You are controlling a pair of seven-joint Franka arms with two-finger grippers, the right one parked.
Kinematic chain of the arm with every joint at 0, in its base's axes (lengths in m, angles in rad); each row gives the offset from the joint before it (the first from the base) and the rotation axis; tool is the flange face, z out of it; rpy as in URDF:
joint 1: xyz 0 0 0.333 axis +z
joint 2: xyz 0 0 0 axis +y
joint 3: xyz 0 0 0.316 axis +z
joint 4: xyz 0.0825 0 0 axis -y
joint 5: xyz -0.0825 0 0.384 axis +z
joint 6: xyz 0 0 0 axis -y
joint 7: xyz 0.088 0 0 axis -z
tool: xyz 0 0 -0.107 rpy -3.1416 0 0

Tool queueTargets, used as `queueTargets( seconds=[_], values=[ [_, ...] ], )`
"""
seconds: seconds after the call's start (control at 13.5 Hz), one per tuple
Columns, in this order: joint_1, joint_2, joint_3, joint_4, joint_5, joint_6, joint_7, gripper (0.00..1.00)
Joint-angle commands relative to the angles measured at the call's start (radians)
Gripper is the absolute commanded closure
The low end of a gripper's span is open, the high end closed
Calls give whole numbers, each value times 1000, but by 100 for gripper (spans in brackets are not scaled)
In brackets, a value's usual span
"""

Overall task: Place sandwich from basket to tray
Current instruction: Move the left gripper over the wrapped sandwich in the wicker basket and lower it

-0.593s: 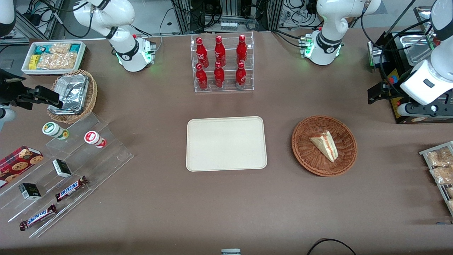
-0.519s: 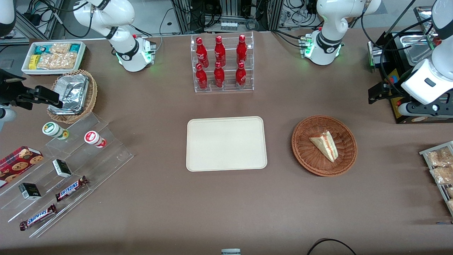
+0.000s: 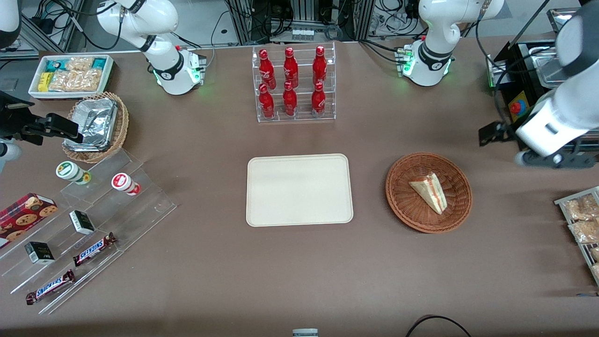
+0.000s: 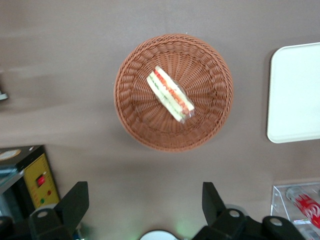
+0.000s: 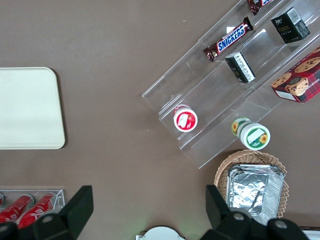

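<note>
The sandwich (image 3: 430, 192), a pale wedge with red and green filling at its cut edge, lies in the round reddish-brown wicker basket (image 3: 407, 206). The cream tray (image 3: 299, 189) lies flat beside the basket, toward the parked arm's end, with nothing on it. My left gripper (image 3: 491, 133) hangs above the table, beside the basket toward the working arm's end and a little farther from the front camera. The left wrist view shows the gripper (image 4: 144, 200) open and empty, with the sandwich (image 4: 170, 95), basket (image 4: 135, 110) and a tray corner (image 4: 297, 95) below it.
A clear rack of red bottles (image 3: 292, 84) stands farther back than the tray. A black box with a red button (image 3: 517, 107) sits close by the gripper. Snack packets on a rack (image 3: 580, 220) lie at the working arm's table edge. The tan foil basket (image 3: 96, 124) and acrylic steps (image 3: 93, 224) lie toward the parked arm's end.
My left gripper has shifted a little toward the basket and nearer the front camera, and the arm above it has swung. The sandwich, basket and tray have not moved.
</note>
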Motion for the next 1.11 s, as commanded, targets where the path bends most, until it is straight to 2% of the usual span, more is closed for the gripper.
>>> queueTargets(
  seconds=[0.0,0.22,0.44,0.74,1.04],
  values=[
    [-10,-25,1,-161,6,157,-14,0],
    [-16,-42,1,-314,7,295,-14,0],
    [-16,-83,1,-512,6,537,-27,0],
    [-16,-86,1,-570,6,614,-164,0],
    [-47,-79,1,-619,6,691,-477,0]
  ],
)
